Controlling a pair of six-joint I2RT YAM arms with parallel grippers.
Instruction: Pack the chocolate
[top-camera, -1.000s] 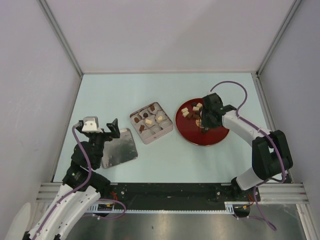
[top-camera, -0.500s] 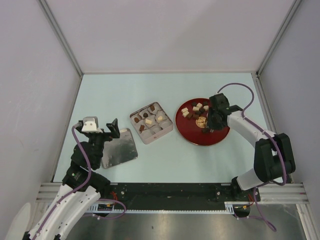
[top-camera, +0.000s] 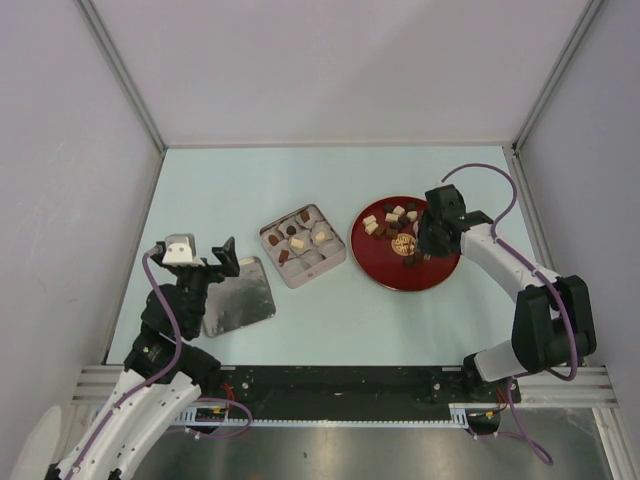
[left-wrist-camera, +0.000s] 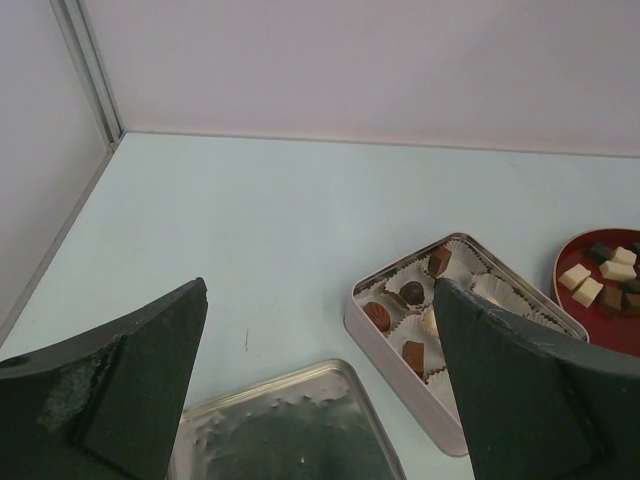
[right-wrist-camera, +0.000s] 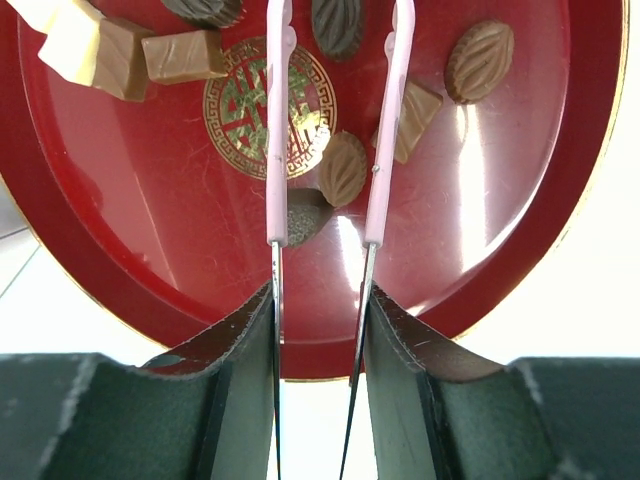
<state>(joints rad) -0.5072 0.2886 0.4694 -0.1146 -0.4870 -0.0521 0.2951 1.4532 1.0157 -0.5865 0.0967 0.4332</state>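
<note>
We read the right claw (right-wrist-camera: 320, 300) as half closed for a reason. Its two fingers pinch the arms of the pink tweezers (right-wrist-camera: 277, 150), squeezing them partway so the long tool can reach the small pieces. The arms run ahead of the claw, out over the red plate (right-wrist-camera: 170, 190). Their tips pass beyond the wrist view, so we cannot tell whether they hold a piece. The chocolate (right-wrist-camera: 342, 168) lies loose on the plate, just ahead of that claw. A ribbed, leaf-shaped brown piece sits between the tweezer arms with a darker one beside it. Caramel-brown and cream blocks lie ahead and to the claw's left. The left claw (left-wrist-camera: 320, 290) is spread fully wide and holds nothing, parked above the lid (left-wrist-camera: 290, 430), probably to keep clear. Ahead and to its right is the square tin (left-wrist-camera: 395, 380), with a few pieces already in its paper cups.
</note>
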